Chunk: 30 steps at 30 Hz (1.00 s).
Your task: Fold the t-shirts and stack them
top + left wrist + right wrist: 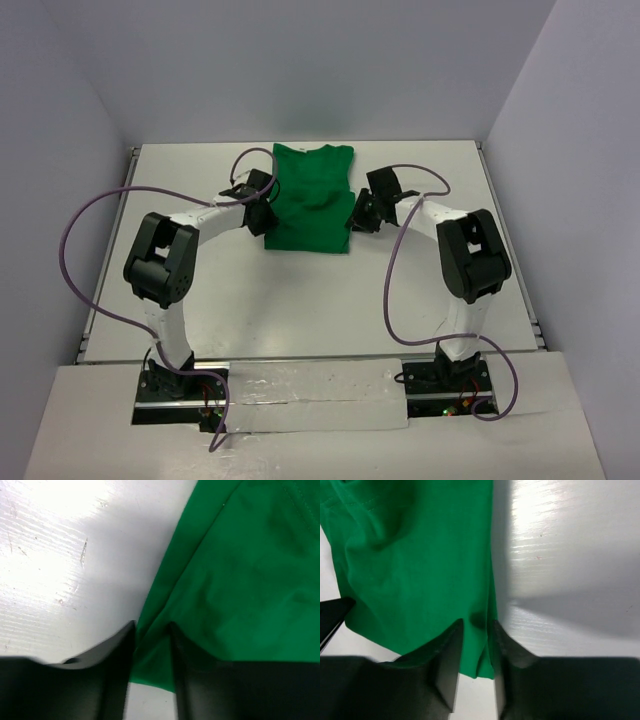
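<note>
T-shirt (310,200), green, upper centre; left gripper (151,627) jaws narrow astride its left edge; right gripper (478,625) likewise, right edge.

Green t-shirt (310,200) folded narrow, flat, far-centre table (200,300).

A white table (300,310) carries one bright green t-shirt (310,200), which lies flat on it, folded into a tall narrow shape with its hem toward the near side. Bare tabletop shows to the left, right and near side of the t-shirt. Close up, the surface just beside its left edge is streaked and finely scratched, with strong glare. Well nearer than the t-shirt, to either side, sit two black base plates (180,388), a glossy pale strip (310,395) between them
</note>
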Motion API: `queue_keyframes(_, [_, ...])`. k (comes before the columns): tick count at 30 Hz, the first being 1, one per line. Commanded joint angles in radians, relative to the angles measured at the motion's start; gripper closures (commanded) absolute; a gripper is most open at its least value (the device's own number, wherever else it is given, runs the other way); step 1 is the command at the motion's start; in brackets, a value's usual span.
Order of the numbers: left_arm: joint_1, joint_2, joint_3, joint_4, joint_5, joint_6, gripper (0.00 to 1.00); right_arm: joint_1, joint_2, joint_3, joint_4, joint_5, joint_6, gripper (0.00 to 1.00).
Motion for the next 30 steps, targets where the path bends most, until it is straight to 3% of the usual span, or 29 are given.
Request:
queue_keyframes(1, [0.006,-0.030,0.011,0.032,0.016,0.008,0.71,0.002,0.012,0.037,0.006,-0.012,-0.008,0.69])
queue_keyframes(5, [0.006,-0.023,0.017,0.028,0.026,0.006,0.86,0.004,0.008,0.029,0.014,-0.021,-0.008,0.76])
queue_keyframes(8, [0.006,-0.027,0.016,0.019,0.025,-0.002,0.90,0.006,0.002,0.022,0.021,-0.037,-0.005,0.90])
queue_keyframes(20, [0.004,-0.218,-0.100,0.023,-0.009,-0.033,0.90,0.012,-0.092,0.014,0.024,-0.046,-0.005,0.91])
queue_keyframes(30, [0.004,-0.280,-0.216,0.068,0.009,-0.065,0.90,0.034,-0.124,-0.021,0.036,-0.042,-0.005,0.91])
